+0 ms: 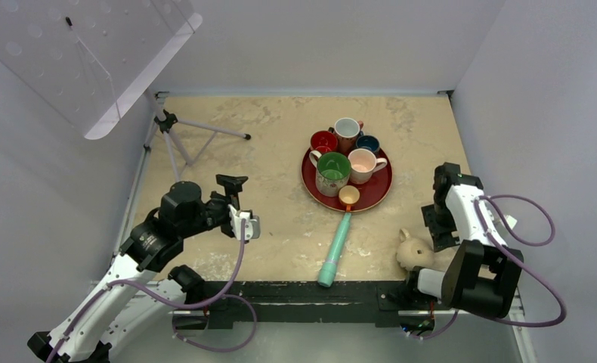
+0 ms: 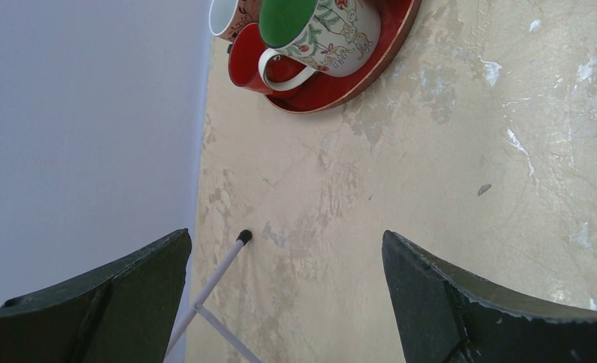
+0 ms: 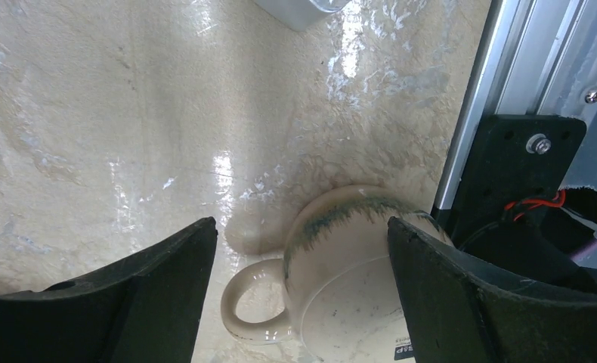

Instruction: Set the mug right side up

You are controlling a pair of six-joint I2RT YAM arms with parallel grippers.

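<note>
**A:** Top view first: where is the mug?

**B:** I see the mug at the near right corner of the table, just beside my right arm's base. It is well apart from the red tray of cups. A teal-handled scoop runs from the tray toward the near edge.

**A:** Left wrist?

**B:** My left gripper stands spread to its widest over bare table, holding nothing. Ahead on the tray, the green-lined mug shows painted leaves and small animals.

**A:** Right wrist?

**B:** The right gripper is spread wide, with the mug reaching under the finger on the picture's right and the handle toward the finger on the picture's left. I cannot tell whether the other finger touches it. White print at the bottom edge is cut off and unreadable.
</note>
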